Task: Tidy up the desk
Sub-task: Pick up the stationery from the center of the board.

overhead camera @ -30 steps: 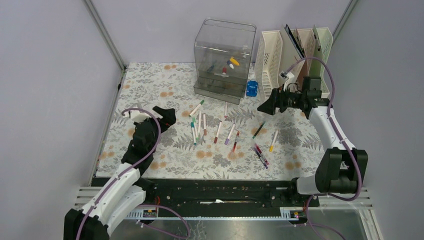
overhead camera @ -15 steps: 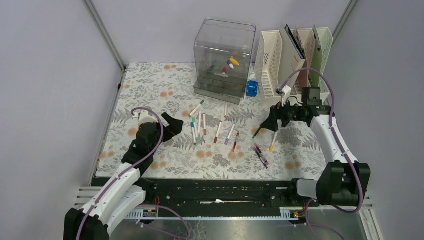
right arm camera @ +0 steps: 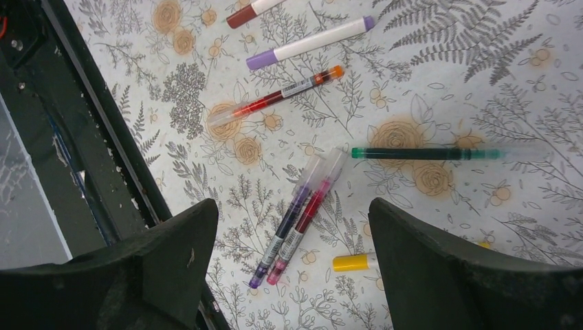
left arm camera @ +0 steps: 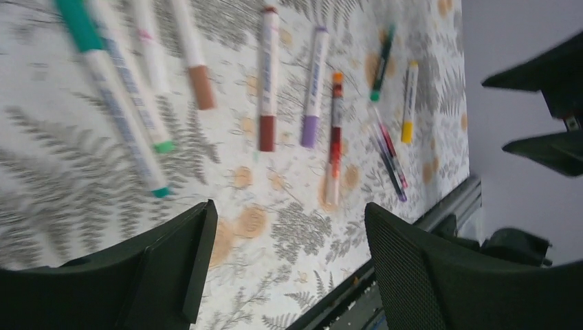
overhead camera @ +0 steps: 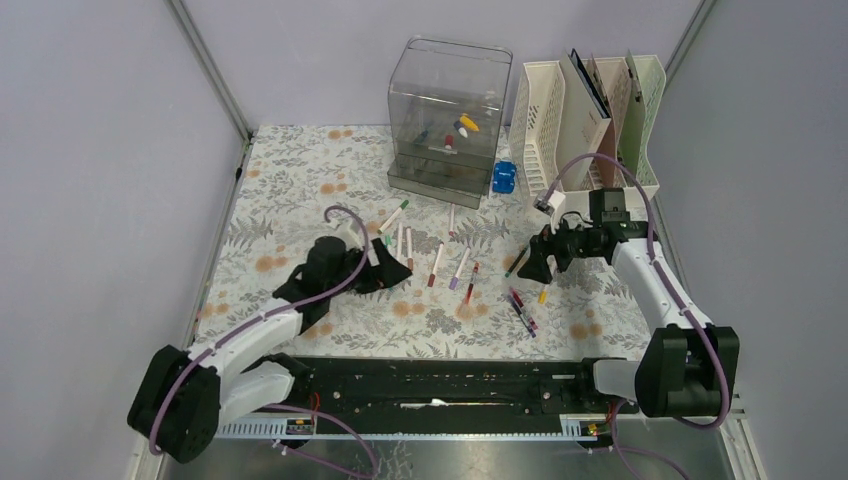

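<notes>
We keep both pincers spread and empty: the left gripper point(overhead camera: 398, 272) low beside the scattered markers point(overhead camera: 437, 263), the right gripper point(overhead camera: 532, 267) above two gel pens point(right arm camera: 306, 214), since both still litter the desk point(overhead camera: 300, 175) beneath us.

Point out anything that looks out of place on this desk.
Markers and pens lie scattered at mixed angles across the middle of the desk, loose rather than stored. Only a few colourful items sit in the clear box behind them.
</notes>
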{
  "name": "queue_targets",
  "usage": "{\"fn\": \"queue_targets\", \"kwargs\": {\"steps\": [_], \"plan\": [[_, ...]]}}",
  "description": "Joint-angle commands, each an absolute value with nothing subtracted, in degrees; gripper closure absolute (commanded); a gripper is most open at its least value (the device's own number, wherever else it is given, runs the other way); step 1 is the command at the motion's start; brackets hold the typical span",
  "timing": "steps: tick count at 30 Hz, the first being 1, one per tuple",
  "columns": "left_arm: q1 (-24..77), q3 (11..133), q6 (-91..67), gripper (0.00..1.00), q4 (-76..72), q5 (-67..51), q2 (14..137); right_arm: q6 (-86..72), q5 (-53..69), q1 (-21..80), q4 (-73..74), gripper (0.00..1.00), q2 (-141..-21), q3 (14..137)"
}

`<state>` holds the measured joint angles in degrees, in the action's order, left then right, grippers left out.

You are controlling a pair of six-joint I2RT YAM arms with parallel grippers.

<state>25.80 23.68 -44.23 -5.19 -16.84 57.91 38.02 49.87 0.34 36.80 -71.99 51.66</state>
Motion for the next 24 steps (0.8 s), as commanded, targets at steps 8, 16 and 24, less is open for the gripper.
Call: {"fn": "queue_targets", "kwargs": {"steps": [8, 16, 24], "plan": [[52.7, 49.1, -39.4, 0.32, 0.4, 1.6, 83.4, 28.3, 42.3, 3.0, 28.8, 0.12, -74.1, 49.4], [58.1, 66.3, -40.9, 0.45, 17.0, 9.5, 101.9, 26.1, 41.9, 3.0, 26.0, 0.11, -73.6, 47.9], [59.3, 70.7, -39.8, 0.56, 19.7, 9.7, 107.5, 25.9, 41.8, 2.9, 25.4, 0.11, -73.0, 46.3]]}}
